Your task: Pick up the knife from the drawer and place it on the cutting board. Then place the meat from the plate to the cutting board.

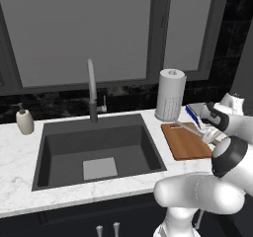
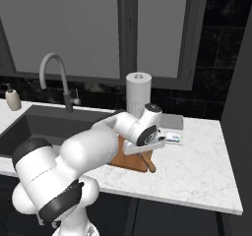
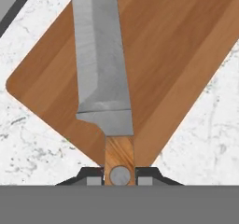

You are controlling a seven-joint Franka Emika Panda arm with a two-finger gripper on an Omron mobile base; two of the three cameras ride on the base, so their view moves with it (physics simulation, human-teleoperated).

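My gripper is shut on the wooden handle of the knife, just behind the blade. The long grey blade lies flat over the reddish-brown cutting board, pointing diagonally across it. Whether the blade touches the wood I cannot tell. In the left base view the gripper hangs over the right part of the cutting board, and the knife blade points back and left. From the right base view the gripper is over the cutting board, with the knife handle sticking out toward the front. The plate, meat and drawer are out of view.
A paper towel roll stands just behind the board, and a blue-and-grey flat box lies to its right. To the left are the dark sink, its faucet and a soap dispenser. White marble counter extends right of the board.
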